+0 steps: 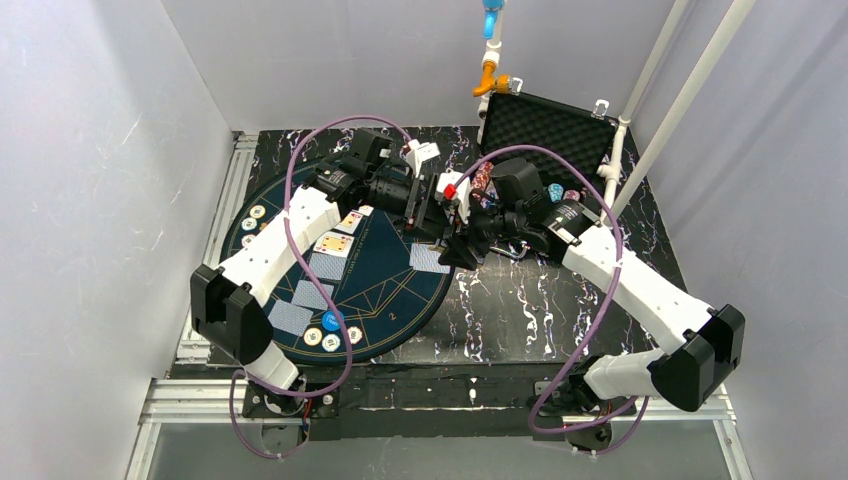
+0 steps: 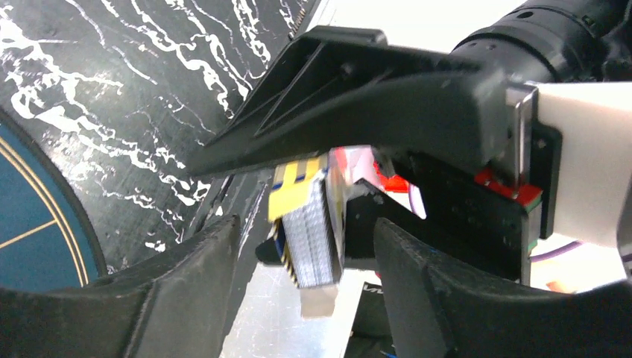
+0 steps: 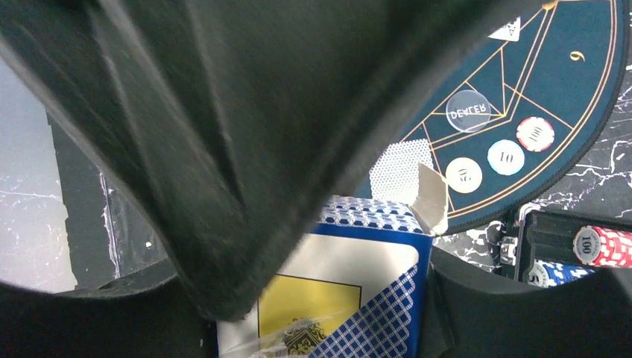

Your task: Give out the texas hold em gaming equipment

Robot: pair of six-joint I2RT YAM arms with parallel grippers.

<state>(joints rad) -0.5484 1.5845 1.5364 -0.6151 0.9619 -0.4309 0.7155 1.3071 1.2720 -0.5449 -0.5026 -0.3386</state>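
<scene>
- Chips (image 1: 248,226), three pale ones, in a short column at the left rim of the round mat (image 1: 400,295).
- Face-down cards (image 1: 312,293) in a slanting line on the mat beside the left forearm; two face-up cards (image 1: 335,243) just behind them.
- Blue disc (image 1: 332,320) at the near rim, close among three more pale near-rim chips (image 1: 331,342).
- Left gripper (image 2: 305,231) open, one finger on either side of the card box's end, a gap on each side, nothing gripped.
- Card box (image 3: 350,291), blue and yellow, flap open, blue-backed deck (image 3: 373,212) showing, raised over the mat's right edge.
- Lone card (image 1: 430,258) face down on the mat beneath it.
- Right gripper (image 3: 320,313) closed on the card box, jaws partly spread.
- Case (image 1: 560,125) at rear right, lid up, chip stacks (image 3: 596,246) inside.
</scene>
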